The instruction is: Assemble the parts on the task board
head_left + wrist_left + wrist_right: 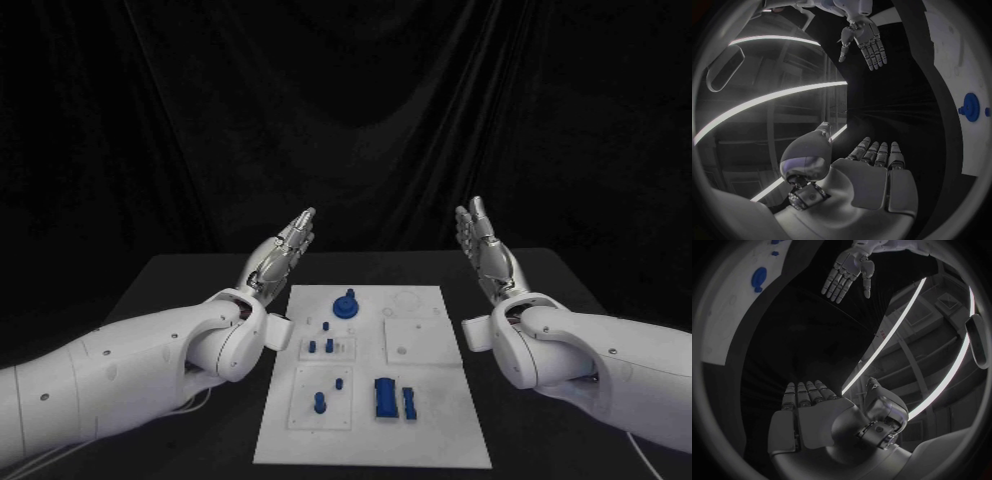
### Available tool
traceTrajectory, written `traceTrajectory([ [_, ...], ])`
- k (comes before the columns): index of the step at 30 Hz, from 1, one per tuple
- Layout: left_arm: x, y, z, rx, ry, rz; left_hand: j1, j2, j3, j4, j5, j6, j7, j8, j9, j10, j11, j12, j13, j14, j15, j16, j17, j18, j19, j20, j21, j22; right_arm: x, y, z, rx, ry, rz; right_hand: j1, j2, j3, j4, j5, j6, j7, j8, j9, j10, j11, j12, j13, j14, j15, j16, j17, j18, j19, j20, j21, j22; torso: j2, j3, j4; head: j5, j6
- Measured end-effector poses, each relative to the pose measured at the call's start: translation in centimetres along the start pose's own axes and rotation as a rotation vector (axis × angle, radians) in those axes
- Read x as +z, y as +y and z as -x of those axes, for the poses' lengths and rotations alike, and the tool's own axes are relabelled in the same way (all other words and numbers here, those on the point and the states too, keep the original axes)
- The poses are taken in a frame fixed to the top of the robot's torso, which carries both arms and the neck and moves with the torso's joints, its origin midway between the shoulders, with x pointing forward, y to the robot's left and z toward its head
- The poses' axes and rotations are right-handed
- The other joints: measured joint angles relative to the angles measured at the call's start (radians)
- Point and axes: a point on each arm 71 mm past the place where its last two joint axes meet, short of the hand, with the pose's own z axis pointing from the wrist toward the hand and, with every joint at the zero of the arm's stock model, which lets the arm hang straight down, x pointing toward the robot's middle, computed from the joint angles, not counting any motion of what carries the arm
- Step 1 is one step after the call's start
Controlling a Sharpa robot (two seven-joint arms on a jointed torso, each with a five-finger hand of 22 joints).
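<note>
Task board [418,420] lies mid-tabletop [188,275] carrying blue parts [392,397] and a round blue part [345,304] at its far end, while left robot hand [284,250] and right robot hand [485,250] flank it, raised, fingers extended, holding nothing, apparently poised clear of it.

Dim scene against black drapes; the white board [433,440] catches the most light. Wrist views bow hard at their rims (bright ceiling strips curve beyond the fingers [879,152]).
</note>
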Motion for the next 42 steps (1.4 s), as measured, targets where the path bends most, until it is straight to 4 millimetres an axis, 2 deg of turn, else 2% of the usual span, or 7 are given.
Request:
traceTrajectory([
  [4,0.2,-0.5,-0.5,-0.016,-0.102,0.026,-0.090,-0.019,0.039,-0.019,-0.027,-0.017,-0.001,0.000,-0.001,0.000,0.000,0.000,0.000,0.000,0.000,0.000,0.000,-0.038,-0.003,-0.003,0.000,0.000,1.0,0.4,-1.1,0.094,-0.028,-0.028,0.000,0.000,0.000,0.000,0.000,0.000,0.000,0.000,0.000,0.000,0.000,0.000,0.000,0.000,0.000,0.000,0.000,0.000,0.000,0.000,0.000,0.000,0.007,0.0036,-0.0001,-0.009,0.044],
  [6,0.2,-0.7,-0.6,-0.021,-0.154,0.045,-0.130,-0.043,0.052,-0.033,-0.040,-0.035,-0.001,0.000,-0.001,0.000,0.000,0.000,0.000,0.000,0.000,0.000,0.000,-0.038,-0.003,-0.003,0.000,0.000,1.3,0.5,-1.6,0.136,-0.041,-0.044,0.000,0.000,0.000,0.000,0.000,0.000,0.000,0.000,0.000,0.000,0.000,0.000,0.000,0.000,0.000,0.000,0.000,0.000,0.000,0.000,0.000,0.000,0.010,0.0051,-0.0001,-0.012,0.059],
  [10,0.2,-0.9,-0.6,-0.024,-0.233,0.080,-0.195,-0.074,0.068,-0.069,-0.059,-0.071,-0.001,0.000,-0.001,0.000,0.000,0.000,0.000,0.000,0.000,0.000,0.000,-0.053,0.001,-0.007,0.000,0.000,1.7,0.5,-1.9,0.190,-0.061,-0.067,0.000,0.000,0.000,0.000,0.000,0.000,0.000,0.000,0.000,0.000,0.000,0.000,0.000,0.000,0.000,0.000,0.000,0.000,0.000,0.000,0.000,0.000,0.014,0.0069,-0.0002,-0.016,0.075],
  [24,-0.1,-0.5,-0.2,-0.020,-0.333,0.146,-0.368,-0.108,0.082,-0.113,-0.155,-0.106,-0.001,0.000,-0.001,-0.004,-0.003,0.000,0.001,0.000,0.000,0.000,0.000,-0.069,-0.003,-0.010,0.000,0.000,1.7,0.2,-1.8,0.233,-0.085,-0.094,0.000,0.000,0.000,0.000,0.000,0.000,0.000,0.000,0.001,0.000,0.000,0.000,0.000,0.000,0.000,0.000,0.000,0.000,0.000,0.000,0.000,0.000,0.017,0.0082,-0.0004,-0.016,0.079],
  [31,-0.1,-0.5,-0.1,-0.019,-0.344,0.154,-0.419,-0.110,0.085,-0.115,-0.166,-0.109,-0.002,0.000,0.000,-0.003,-0.003,0.000,0.001,0.000,0.000,0.000,0.000,-0.069,-0.003,-0.010,0.000,0.000,1.7,0.2,-1.8,0.238,-0.088,-0.097,0.000,0.000,0.000,0.000,0.000,0.000,0.000,0.000,0.001,0.000,0.000,0.000,0.000,0.000,0.000,0.000,0.000,0.000,0.000,0.000,0.000,0.000,0.017,0.0083,-0.0004,-0.016,0.079],
  [36,-0.2,-0.5,-0.1,-0.020,-0.347,0.156,-0.569,-0.111,0.085,-0.115,-0.175,-0.109,-0.002,0.000,0.000,-0.004,-0.003,0.000,0.000,0.000,0.000,0.000,0.000,-0.069,-0.003,-0.010,0.000,0.000,1.7,0.2,-1.8,0.239,-0.089,-0.098,0.000,0.000,0.000,0.000,0.000,0.000,0.000,0.000,0.001,0.000,0.000,0.000,0.000,0.000,0.000,0.000,0.000,0.000,0.000,0.000,0.000,0.001,0.017,0.0083,-0.0004,-0.016,0.079],
  [42,-0.2,-0.5,-0.1,-0.020,-0.349,0.158,-0.574,-0.111,0.085,-0.115,-0.175,-0.109,-0.002,0.000,0.000,-0.003,-0.003,0.000,0.000,0.000,0.000,0.000,0.000,-0.068,-0.003,-0.010,0.000,0.000,1.7,0.2,-1.8,0.240,-0.089,-0.098,0.000,0.000,0.000,0.000,0.000,0.000,0.000,0.000,0.001,0.000,0.000,0.000,0.000,0.000,0.000,0.000,0.000,0.000,0.000,0.000,0.000,0.001,0.017,0.0083,-0.0004,-0.016,0.079],
])
